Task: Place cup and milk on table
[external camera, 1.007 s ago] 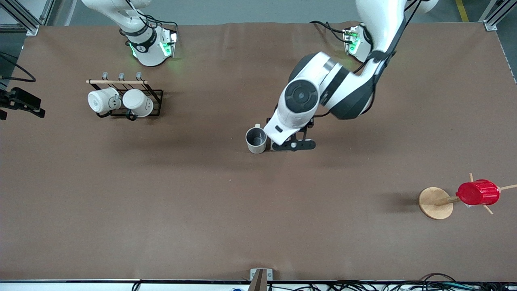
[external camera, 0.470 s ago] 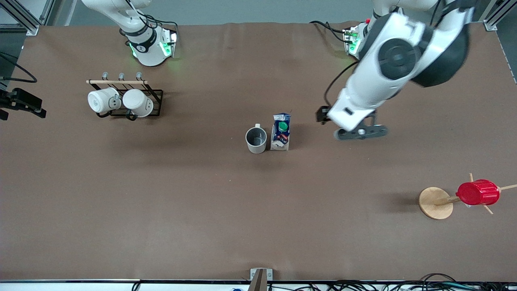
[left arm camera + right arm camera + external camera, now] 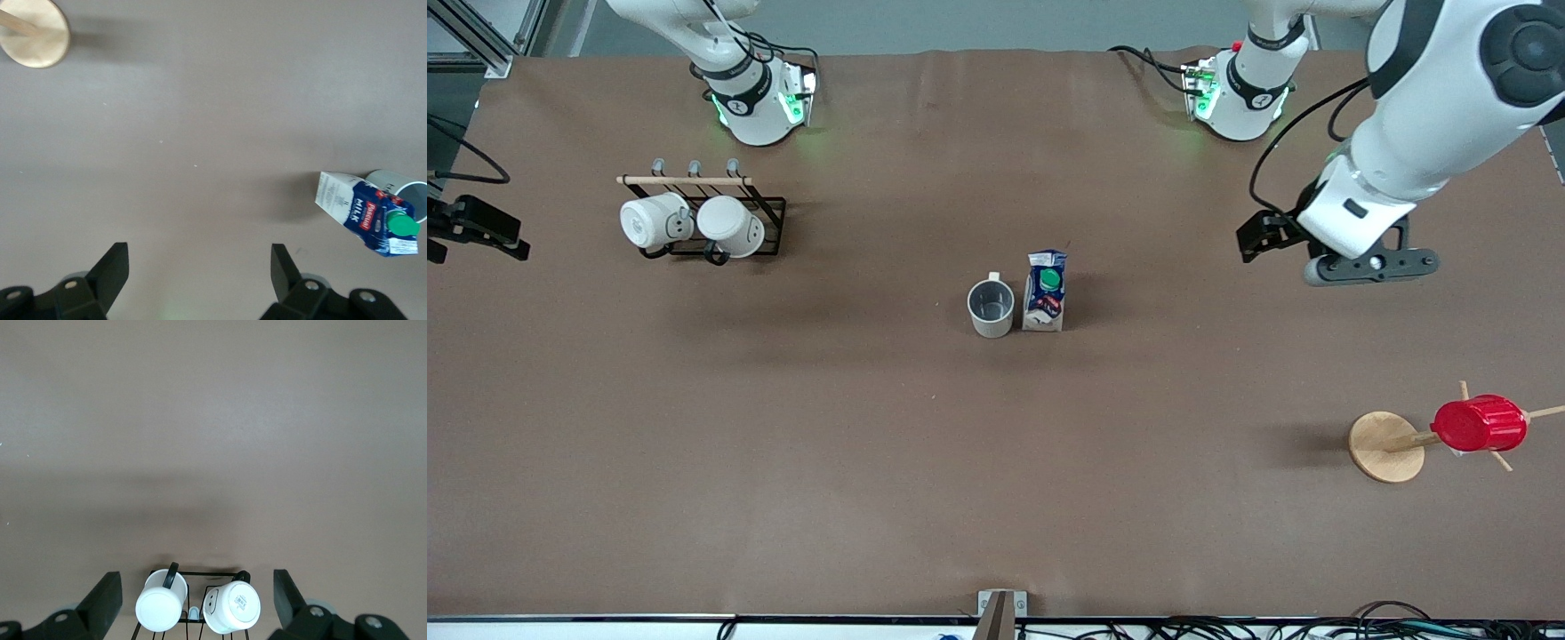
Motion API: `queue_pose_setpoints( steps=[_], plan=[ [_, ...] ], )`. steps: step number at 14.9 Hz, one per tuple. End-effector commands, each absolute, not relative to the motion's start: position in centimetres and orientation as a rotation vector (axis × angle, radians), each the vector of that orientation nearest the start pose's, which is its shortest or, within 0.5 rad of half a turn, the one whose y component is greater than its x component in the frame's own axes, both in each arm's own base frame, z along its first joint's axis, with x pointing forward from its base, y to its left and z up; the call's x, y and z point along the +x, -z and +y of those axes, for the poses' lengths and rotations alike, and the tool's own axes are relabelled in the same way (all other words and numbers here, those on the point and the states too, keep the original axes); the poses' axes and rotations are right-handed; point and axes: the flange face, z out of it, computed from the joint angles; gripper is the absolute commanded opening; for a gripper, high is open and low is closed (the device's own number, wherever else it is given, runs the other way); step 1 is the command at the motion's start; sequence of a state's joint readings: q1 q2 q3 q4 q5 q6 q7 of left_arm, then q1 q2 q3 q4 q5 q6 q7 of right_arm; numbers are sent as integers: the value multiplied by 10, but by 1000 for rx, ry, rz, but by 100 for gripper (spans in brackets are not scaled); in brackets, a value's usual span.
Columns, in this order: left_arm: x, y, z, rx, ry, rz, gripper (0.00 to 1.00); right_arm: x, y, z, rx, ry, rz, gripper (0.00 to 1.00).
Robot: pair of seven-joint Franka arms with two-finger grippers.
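Observation:
The cream-beige cup (image 3: 991,308) stands upright on the brown table (image 3: 871,444) near its middle. The blue and white milk (image 3: 1046,291) with a green cap stands upright right beside it, toward the left arm's end. My left gripper (image 3: 1369,267) hangs over bare table toward the left arm's end, well apart from both. In the left wrist view the left gripper (image 3: 198,267) is open and empty, with the milk (image 3: 363,212) and the cup (image 3: 407,193) off to one side. My right gripper (image 3: 197,597) is open and empty above the mug rack; it shows at the left edge of the front view.
A black wire rack (image 3: 769,209) holding two white mugs stands near the right arm's base and shows in the right wrist view (image 3: 200,577). A round wooden disc (image 3: 1383,449) with pegs holds a red ribbed cup (image 3: 1479,423) toward the left arm's end.
The left gripper was down at the milk beside the cup; it has let go, risen and swung away toward the left arm's end. The milk now stands free. The cup has not moved.

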State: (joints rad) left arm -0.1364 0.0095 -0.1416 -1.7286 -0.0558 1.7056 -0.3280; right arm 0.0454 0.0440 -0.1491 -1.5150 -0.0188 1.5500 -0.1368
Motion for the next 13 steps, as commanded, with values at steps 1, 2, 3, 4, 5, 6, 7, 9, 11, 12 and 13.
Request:
queue_pose_setpoints(
  steps=[1, 2, 3, 4, 5, 6, 7, 9, 11, 12, 13],
  plan=[
    [535, -565, -141, -3178, -26, -50, 96, 561, -625, -55, -3145, -19, -15, 100],
    [536, -565, -140, -3177, -23, -50, 97, 561, -623, -55, -3145, -24, -15, 100],
    [538, -567, -139, -3180, -14, -35, 99, 561, -623, -55, -3145, -22, -12, 100],
    [542, -575, -137, -3184, 10, -15, 100, 561, -625, -54, -3144, -17, -15, 100],
    [544, -580, -133, -3188, 25, -14, 100, 561, -625, -54, -3136, -16, -17, 100],
    [546, -586, -124, -3188, 42, -43, 100, 561, -624, -53, -3133, -17, -17, 100],
    [549, -591, -119, -3189, 60, -55, 100, 561, -624, -54, -3133, -17, -15, 100],
    [550, -595, -117, -3192, 75, -28, 100, 561, -624, -54, -3133, -17, -15, 100],
    [552, -598, -119, -3195, 87, -30, 100, 561, -624, -53, -3133, -17, -17, 100],
    [555, -608, -118, -3199, 117, -46, 100, 561, -624, -54, -3133, -17, -15, 100],
    [560, -611, -120, -3199, 125, -29, 100, 561, -624, -54, -3133, -20, -15, 100]
  ],
)
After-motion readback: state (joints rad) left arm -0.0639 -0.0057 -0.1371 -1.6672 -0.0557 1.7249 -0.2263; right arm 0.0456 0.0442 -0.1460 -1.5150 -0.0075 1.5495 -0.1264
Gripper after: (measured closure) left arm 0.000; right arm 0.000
